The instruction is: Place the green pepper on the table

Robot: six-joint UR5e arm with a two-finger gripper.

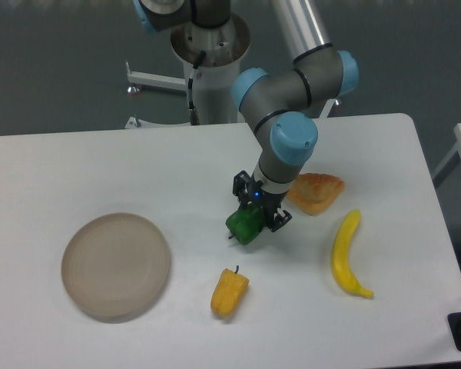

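Note:
The green pepper (pixel 244 226) is glossy dark green and sits at the white table's (pixel 100 169) middle, tipped on its side with its stem pointing lower left. My gripper (pixel 255 217) is right over it, fingers on either side and closed on it. The pepper's underside looks to be at or just above the tabletop; I cannot tell if it touches. The gripper's fingertips are partly hidden by the pepper.
A round beige plate (pixel 116 266) lies at the left front. A yellow pepper (pixel 229 293) lies just in front of the green one. A banana (pixel 347 254) and an orange-tan croissant-like piece (pixel 316 191) lie to the right.

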